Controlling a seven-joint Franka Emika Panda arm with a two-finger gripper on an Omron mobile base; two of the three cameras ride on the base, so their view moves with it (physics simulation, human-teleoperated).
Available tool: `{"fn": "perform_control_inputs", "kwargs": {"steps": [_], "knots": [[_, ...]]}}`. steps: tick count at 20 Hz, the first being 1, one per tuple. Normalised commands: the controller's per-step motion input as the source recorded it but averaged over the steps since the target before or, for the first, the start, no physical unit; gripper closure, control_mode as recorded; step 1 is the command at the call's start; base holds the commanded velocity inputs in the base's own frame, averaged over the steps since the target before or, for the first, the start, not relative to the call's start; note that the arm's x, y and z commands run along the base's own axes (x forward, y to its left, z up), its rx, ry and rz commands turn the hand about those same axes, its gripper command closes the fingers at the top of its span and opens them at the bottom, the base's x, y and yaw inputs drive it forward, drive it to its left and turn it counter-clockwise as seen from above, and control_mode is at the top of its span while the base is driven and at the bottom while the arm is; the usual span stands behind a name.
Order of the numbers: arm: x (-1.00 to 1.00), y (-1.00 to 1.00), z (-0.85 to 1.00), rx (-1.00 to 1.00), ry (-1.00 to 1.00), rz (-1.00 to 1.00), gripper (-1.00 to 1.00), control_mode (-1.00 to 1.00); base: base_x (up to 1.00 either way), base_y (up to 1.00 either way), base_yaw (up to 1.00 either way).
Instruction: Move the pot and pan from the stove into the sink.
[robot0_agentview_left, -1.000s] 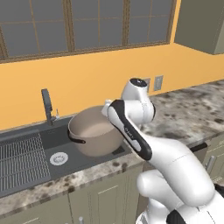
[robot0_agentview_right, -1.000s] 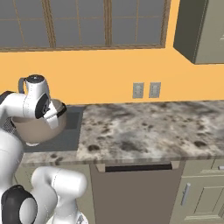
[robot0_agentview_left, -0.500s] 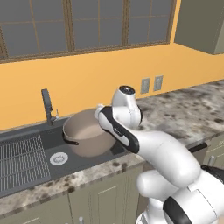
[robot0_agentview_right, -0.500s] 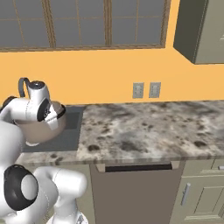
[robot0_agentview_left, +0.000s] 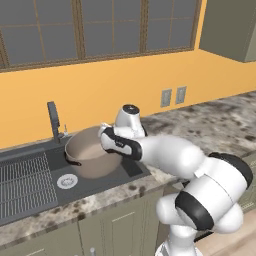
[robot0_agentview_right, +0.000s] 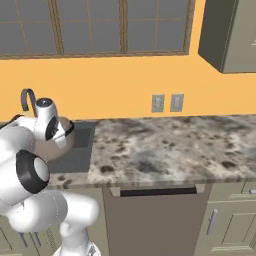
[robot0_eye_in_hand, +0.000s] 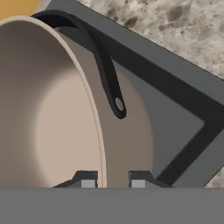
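The taupe pot (robot0_agentview_left: 89, 154) hangs tilted inside the right part of the dark sink (robot0_agentview_left: 131, 169), its pale inside facing up and left. My gripper (robot0_agentview_left: 104, 133) is shut on the pot's right rim. In the hand view the gripper (robot0_eye_in_hand: 113, 184) straddles the thin wall of the pot (robot0_eye_in_hand: 48, 127), one fingertip inside and one outside. A dark loop handle (robot0_eye_in_hand: 106, 65) curves over the pot's outer side just ahead. The sink wall (robot0_eye_in_hand: 175, 109) lies below. From the right base view the pot (robot0_agentview_right: 59, 146) peeks out behind my arm. The pan and the stove are out of view.
A dark faucet (robot0_agentview_left: 54, 121) stands behind the sink, close to the pot's far rim. The drain (robot0_agentview_left: 66, 181) and ribbed drainboard (robot0_agentview_left: 22, 186) lie to the left. Speckled stone counter (robot0_agentview_right: 165, 150) stretches right, with wall outlets (robot0_agentview_right: 167, 103) above it.
My arm has shifted a little left, carrying the pot with it within the sink. The grip on the rim is unchanged.
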Motion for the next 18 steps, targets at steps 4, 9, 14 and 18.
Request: {"fn": "perform_control_inputs", "kwargs": {"steps": [4, 9, 14, 18], "knots": [[0.34, 0.27, -0.32, 0.0, 0.01, 0.01, 1.0, -1.0, 0.0, 0.0, 0.0], [0.26, 0.27, -0.36, 0.0, 0.0, 0.01, 1.0, -1.0, 0.0, 0.0, 0.0], [0.25, 0.16, -0.4, -0.01, 0.01, 0.0, 1.0, -1.0, 0.0, 0.0, 0.0], [0.1, 0.05, -0.33, 0.0, 0.0, 0.0, 1.0, -1.0, 0.0, 0.0, 0.0]]}}
